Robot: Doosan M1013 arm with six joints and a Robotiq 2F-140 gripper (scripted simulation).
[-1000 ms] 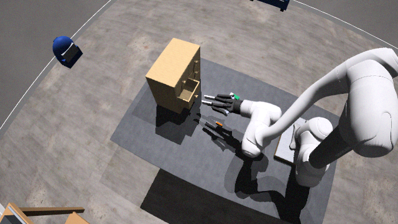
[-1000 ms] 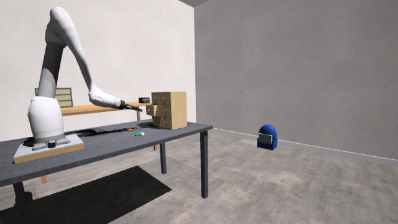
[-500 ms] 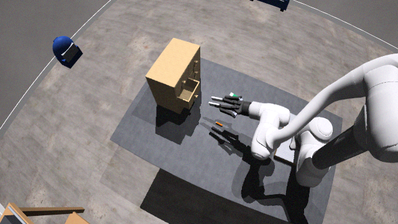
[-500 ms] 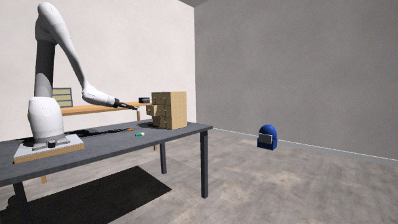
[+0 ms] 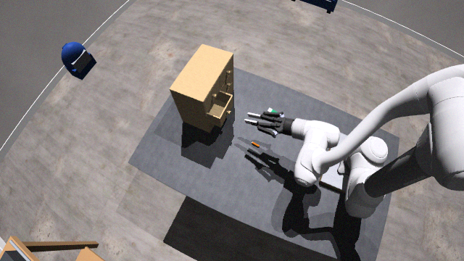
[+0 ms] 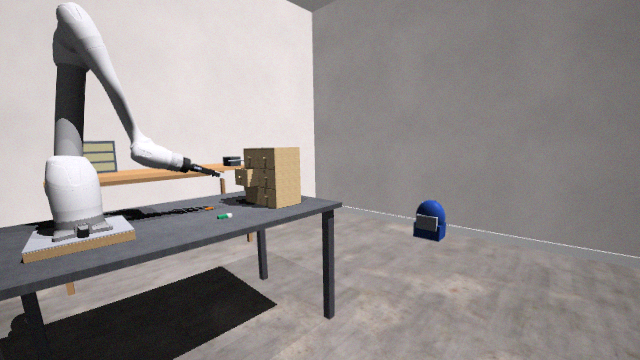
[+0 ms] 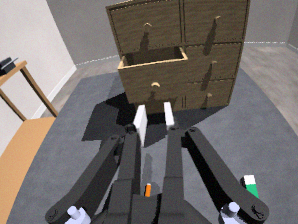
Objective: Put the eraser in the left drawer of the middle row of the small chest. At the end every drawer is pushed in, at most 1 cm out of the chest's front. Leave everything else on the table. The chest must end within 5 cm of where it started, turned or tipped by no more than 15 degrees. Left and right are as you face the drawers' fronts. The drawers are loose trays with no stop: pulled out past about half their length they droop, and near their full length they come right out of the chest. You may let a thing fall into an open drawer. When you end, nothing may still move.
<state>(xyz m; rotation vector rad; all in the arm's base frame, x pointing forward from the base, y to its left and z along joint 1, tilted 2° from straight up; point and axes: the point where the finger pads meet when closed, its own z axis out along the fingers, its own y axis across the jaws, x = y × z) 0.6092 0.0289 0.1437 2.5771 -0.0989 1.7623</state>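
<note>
Open left middle-row drawer (image 5: 218, 109) (image 6: 244, 177) (image 7: 140, 80) ahead of the tool (image 5: 246, 117) (image 6: 220, 174) (image 7: 155, 112).

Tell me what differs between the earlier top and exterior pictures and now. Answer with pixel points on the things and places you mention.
The tool (image 5: 246, 117) (image 6: 220, 175) (image 7: 155, 112) has drawn back from the chest (image 5: 203, 72) (image 6: 287, 175) (image 7: 215, 32), its fingers apart with nothing between them. Nothing was taken hold of or let go. The chest, its pulled-out drawer (image 5: 217, 109) (image 6: 241, 177) (image 7: 167, 77), the orange piece (image 5: 255, 144) (image 6: 209, 208) (image 7: 148, 190) and the green-and-white piece (image 5: 272, 110) (image 6: 225, 216) (image 7: 251, 187) stayed put.
</note>
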